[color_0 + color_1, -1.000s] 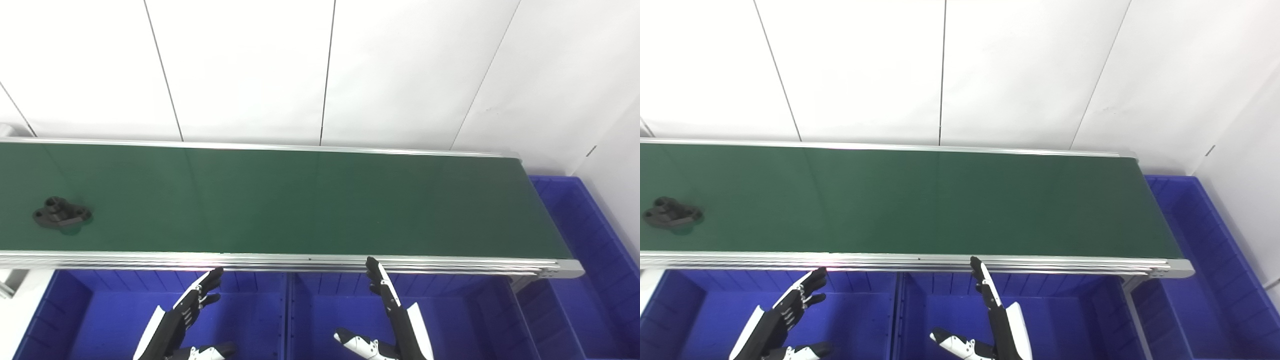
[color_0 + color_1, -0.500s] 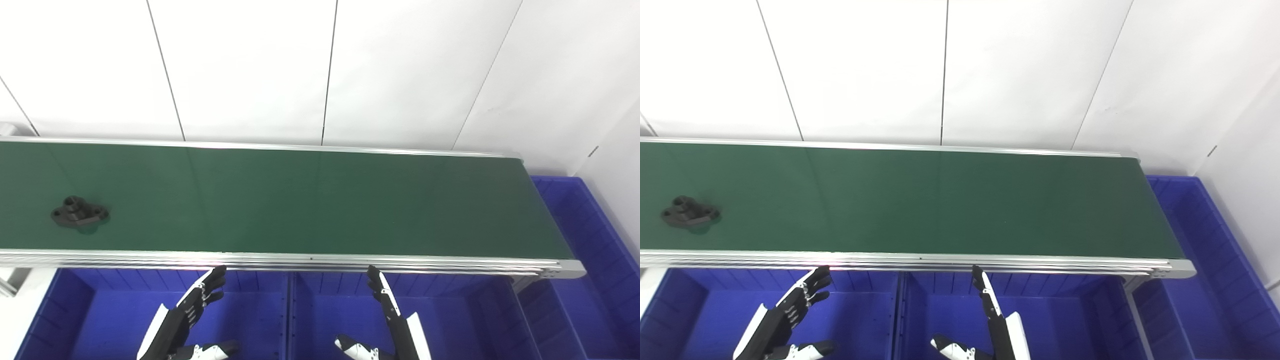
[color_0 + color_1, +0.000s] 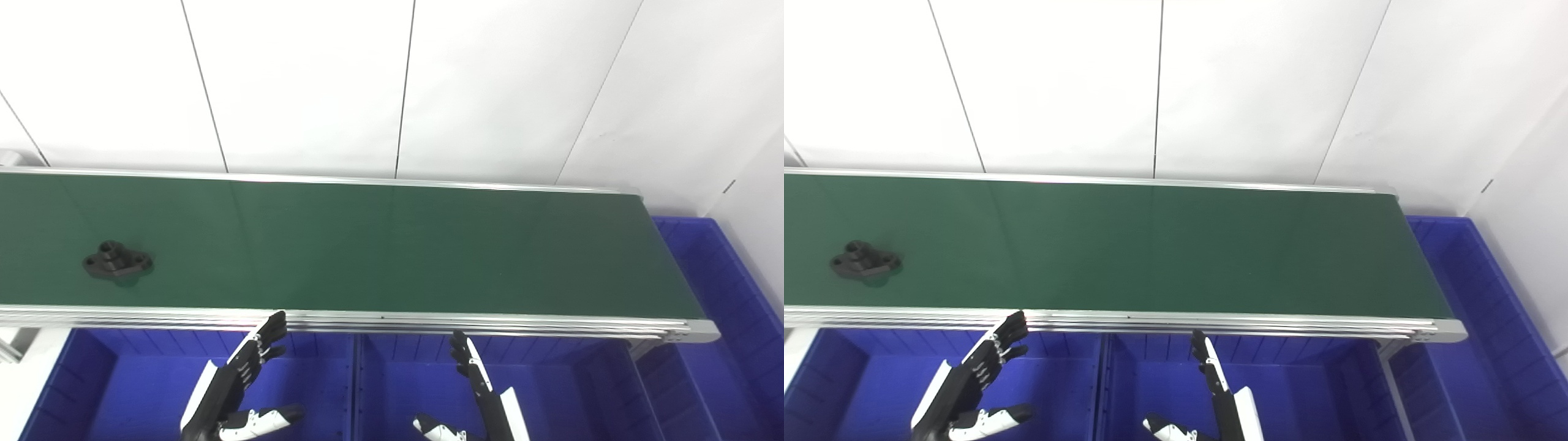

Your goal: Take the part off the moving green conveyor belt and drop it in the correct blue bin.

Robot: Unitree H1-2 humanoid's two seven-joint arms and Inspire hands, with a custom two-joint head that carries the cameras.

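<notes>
A small black flanged part [image 3: 117,264] lies on the green conveyor belt [image 3: 380,245] at its left end, near the front edge; it also shows in the right eye view [image 3: 865,264]. My left hand [image 3: 236,387] is open and empty, fingers spread, over the left front blue bin [image 3: 141,392], its fingertips at the belt's front rail, right of the part. My right hand [image 3: 484,398] is open and empty over the middle front blue bin [image 3: 563,392], below the rail.
The belt's aluminium front rail [image 3: 392,320] runs across in front of both hands. A third blue bin [image 3: 723,306] stands past the belt's right end. A white panelled wall [image 3: 392,86] rises behind the belt.
The part has travelled to the right along the belt. My left hand has risen toward the front rail. My right hand has dropped back a little.
</notes>
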